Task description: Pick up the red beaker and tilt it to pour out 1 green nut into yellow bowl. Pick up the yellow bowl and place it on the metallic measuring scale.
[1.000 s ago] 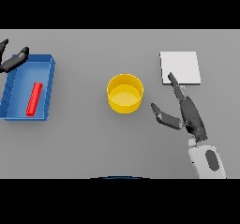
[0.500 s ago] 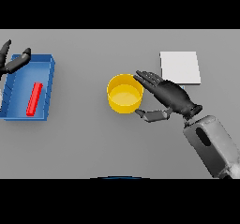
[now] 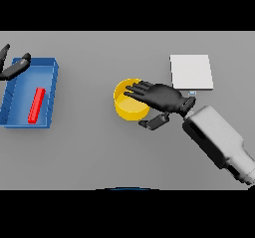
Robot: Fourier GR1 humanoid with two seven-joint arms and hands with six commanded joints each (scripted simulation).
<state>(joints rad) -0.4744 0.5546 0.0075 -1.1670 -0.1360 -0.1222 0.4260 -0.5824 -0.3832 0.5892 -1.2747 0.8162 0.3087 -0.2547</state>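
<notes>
Bowl: the yellow bowl (image 3: 130, 102) sits in the middle of the table, left of the scale.
My right hand (image 3: 160, 97): it has moved left, from near the scale to over the bowl. Fingers reach across the rim, thumb below, not squeezed yet.
Meaning: I think I grab the bowl next.
Scale (image 3: 191, 71): flat grey plate, far right, nothing on it.
Tray (image 3: 50, 90): blue, at the left, with a red stick (image 3: 36, 105) inside.
My left hand (image 3: 15, 67): far left, loose, holding nothing.
Writing: none I can read.
</notes>
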